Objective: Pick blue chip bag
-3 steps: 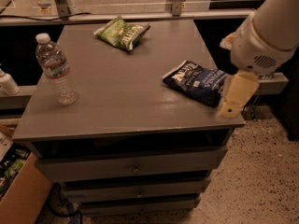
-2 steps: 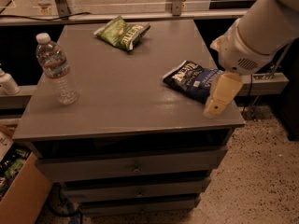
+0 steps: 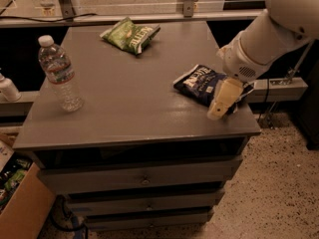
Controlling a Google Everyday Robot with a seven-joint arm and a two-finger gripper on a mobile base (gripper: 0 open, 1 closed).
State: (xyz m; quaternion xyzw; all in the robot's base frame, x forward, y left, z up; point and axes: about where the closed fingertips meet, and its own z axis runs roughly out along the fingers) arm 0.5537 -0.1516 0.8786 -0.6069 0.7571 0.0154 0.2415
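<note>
The blue chip bag [image 3: 198,83] lies flat on the grey table [image 3: 129,93] near its right edge, dark navy with white lettering. My gripper [image 3: 222,103] hangs from the white arm that comes in from the upper right. It sits over the bag's near right end, close to the table's front right corner, and covers part of the bag.
A green chip bag [image 3: 130,34] lies at the back of the table. A water bottle [image 3: 60,73] stands upright at the left. Drawers sit under the tabletop. A cardboard box [image 3: 20,198] stands on the floor at the lower left. A rail runs behind the table.
The arm and gripper have moved left and inward, from beyond the table's right edge to over the right end of the blue chip bag. The bag has not moved.
</note>
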